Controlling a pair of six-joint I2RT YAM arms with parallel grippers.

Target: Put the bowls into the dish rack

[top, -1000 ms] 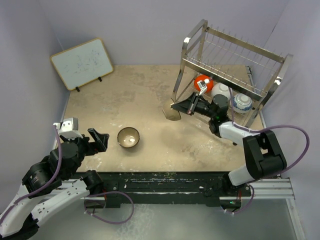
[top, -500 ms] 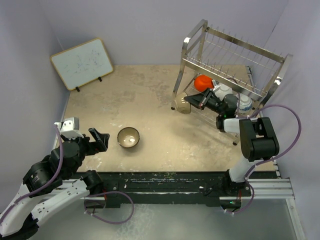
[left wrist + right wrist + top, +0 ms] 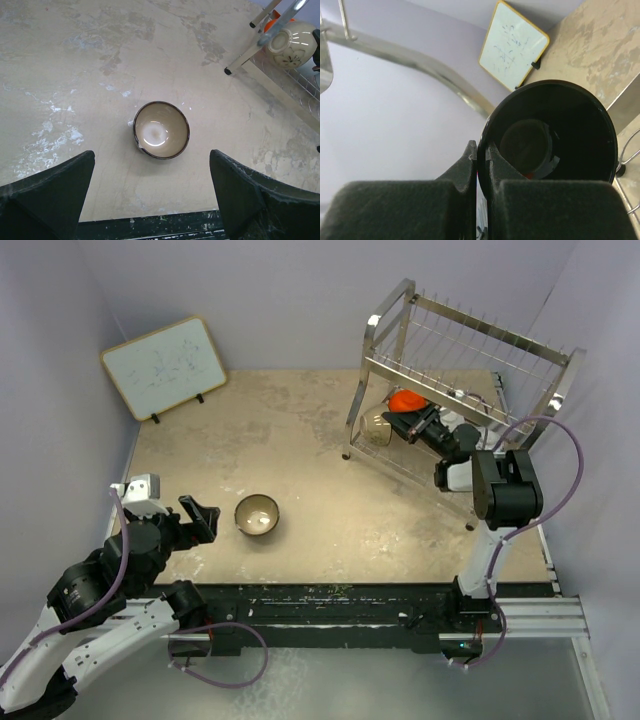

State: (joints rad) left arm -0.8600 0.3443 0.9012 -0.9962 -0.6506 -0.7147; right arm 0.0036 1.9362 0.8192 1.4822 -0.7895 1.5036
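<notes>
While the right gripper (image 3: 398,424) reaches into the lower tier of the rack (image 3: 470,348), it pinches the rim of the black bowl (image 3: 377,426), with one finger inside the wall and one outside. That bowl is glossy black within and cream on the outside. It is tipped on its side at the tier's left end, just behind the front-left post, with its mouth toward the gripper. I cannot tell whether it rests on the wires. The orange bowl (image 3: 407,399) sits in the same tier, just behind the gripper. Farther right, the arm hides most of what the tier holds. The tan bowl (image 3: 257,515) stands upright on the table (image 3: 300,430), well apart from the rack, its pale glossy inside in full view. The left gripper (image 3: 203,518) is spread wide near that bowl, not touching it.
</notes>
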